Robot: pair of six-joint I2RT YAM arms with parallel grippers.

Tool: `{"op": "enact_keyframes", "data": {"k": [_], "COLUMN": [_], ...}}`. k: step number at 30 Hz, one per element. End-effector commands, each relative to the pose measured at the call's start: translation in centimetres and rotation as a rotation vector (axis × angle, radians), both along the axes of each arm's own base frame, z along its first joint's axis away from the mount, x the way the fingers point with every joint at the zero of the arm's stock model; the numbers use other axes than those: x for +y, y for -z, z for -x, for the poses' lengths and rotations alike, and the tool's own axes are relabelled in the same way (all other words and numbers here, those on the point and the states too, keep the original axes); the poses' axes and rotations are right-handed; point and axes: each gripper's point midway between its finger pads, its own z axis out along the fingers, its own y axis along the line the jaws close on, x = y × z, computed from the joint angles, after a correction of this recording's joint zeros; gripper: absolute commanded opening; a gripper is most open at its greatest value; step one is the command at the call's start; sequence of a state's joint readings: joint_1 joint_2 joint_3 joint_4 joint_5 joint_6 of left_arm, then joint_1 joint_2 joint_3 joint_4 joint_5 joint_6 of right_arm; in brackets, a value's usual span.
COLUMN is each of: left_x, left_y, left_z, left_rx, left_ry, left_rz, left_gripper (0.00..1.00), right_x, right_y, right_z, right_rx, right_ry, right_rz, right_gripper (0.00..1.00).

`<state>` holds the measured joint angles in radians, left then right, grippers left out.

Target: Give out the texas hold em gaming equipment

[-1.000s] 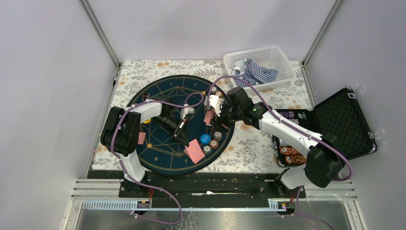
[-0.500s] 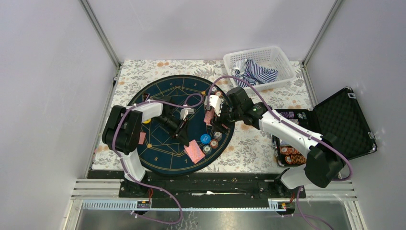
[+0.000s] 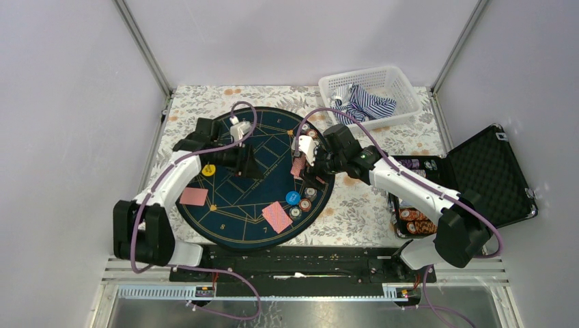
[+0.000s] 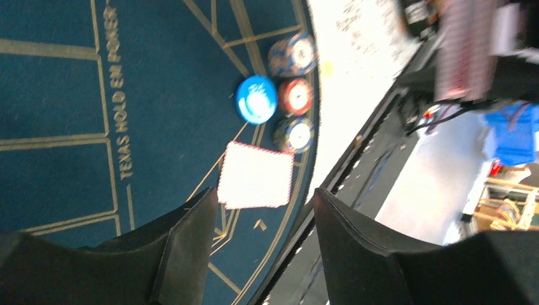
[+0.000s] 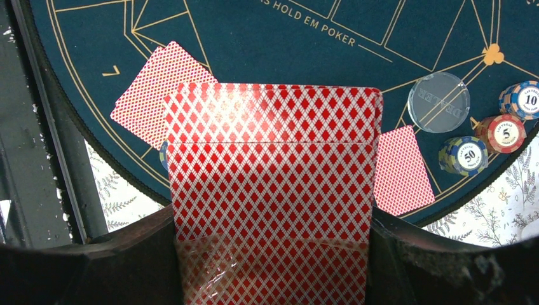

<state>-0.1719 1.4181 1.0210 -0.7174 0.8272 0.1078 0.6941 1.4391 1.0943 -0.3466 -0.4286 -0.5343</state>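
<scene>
From above, my left jaws have swung back over the mat (image 3: 232, 212) and spread, empty. Left wrist: dealt cards (image 4: 255, 176) lie near the blue disc (image 4: 256, 100). Right wrist: my right jaws pinch the deck (image 5: 273, 159), so I judge dealing can continue.

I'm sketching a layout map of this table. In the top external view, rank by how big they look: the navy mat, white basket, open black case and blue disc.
1. round navy mat
2. open black case
3. white basket
4. blue disc
The basket sits farthest back, so it may look smaller than it is.
</scene>
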Motion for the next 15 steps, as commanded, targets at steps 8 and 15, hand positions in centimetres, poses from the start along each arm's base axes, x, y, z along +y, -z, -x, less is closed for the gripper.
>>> {"op": "enact_keyframes", "data": {"k": [8,15], "left_x": [-7.6,-10.0], "left_y": [-9.6,-9.1], "left_z": [-0.3,0.2], "left_rx": [-0.063,-0.012], "left_ry": [0.022,0.087], "left_rz": [0.388,0.408], "left_gripper": [0.67,0.65], "right_x": [2.1,2.6], "right_y": [-2.7,-2.4], "right_z": [0.5,1.1], "right_rx": [-0.033,-0.035], "right_ry": [-0.063,-0.087], "right_rz": [-0.082,-0.070], "right_gripper": [0.00,0.00]}}
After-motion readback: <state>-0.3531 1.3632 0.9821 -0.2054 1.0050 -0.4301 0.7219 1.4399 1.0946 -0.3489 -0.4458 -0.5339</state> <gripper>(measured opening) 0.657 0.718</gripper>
